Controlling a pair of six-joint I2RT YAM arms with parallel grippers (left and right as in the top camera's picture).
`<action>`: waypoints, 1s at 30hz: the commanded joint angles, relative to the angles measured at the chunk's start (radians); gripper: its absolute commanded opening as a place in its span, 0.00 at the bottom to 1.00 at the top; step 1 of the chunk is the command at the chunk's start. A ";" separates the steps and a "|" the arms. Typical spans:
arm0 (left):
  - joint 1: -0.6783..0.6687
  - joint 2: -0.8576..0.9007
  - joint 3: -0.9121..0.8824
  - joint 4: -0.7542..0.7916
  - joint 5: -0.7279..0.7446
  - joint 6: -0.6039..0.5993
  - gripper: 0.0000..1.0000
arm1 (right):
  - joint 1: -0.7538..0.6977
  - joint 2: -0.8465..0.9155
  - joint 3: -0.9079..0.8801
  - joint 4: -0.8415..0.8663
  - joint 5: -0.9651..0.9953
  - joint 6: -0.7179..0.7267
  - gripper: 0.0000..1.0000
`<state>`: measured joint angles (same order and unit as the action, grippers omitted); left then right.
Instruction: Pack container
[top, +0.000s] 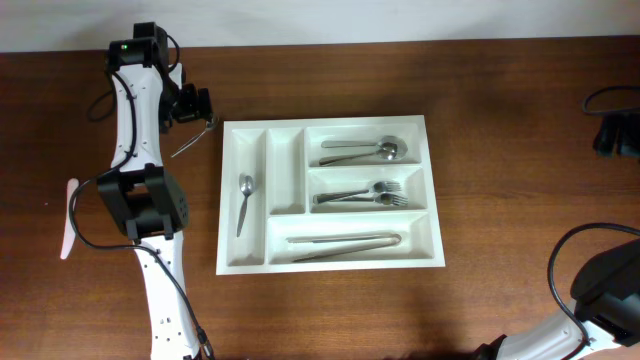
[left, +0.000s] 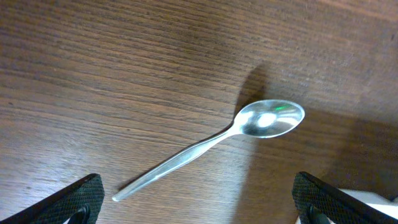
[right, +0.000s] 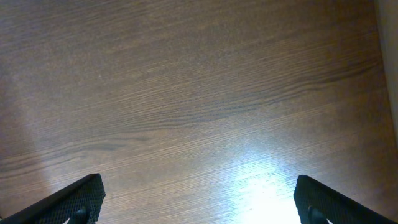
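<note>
We note the left gripper (left: 200, 202) spread wide, holding nothing, above a loose spoon (left: 211, 146) on the table (left: 93, 62). Right gripper (right: 199, 200) equally wide, empty. Overhead and the left wrist view show the container (top: 225, 200), mid-table, near that spoon.

White five-compartment container (top: 330, 263), flat, holding cutlery

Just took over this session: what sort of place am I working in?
Likely a robot test bench staged as a kitchen chore: a wooden table, a white cutlery tray partly filled, a loose spoon beside it.
</note>
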<state>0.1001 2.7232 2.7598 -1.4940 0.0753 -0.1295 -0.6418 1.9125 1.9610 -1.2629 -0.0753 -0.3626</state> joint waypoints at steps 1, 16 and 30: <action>-0.006 0.011 -0.011 0.010 0.015 -0.072 0.99 | -0.006 -0.002 0.000 0.000 0.002 0.008 0.99; -0.013 0.019 -0.011 0.046 0.015 -0.122 0.99 | -0.006 -0.002 0.000 0.000 0.002 0.008 0.99; -0.026 0.122 -0.011 0.023 0.145 -0.348 0.99 | -0.006 -0.002 0.000 0.000 0.002 0.008 0.99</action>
<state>0.0776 2.7991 2.7621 -1.4723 0.1822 -0.4450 -0.6418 1.9125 1.9610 -1.2644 -0.0753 -0.3634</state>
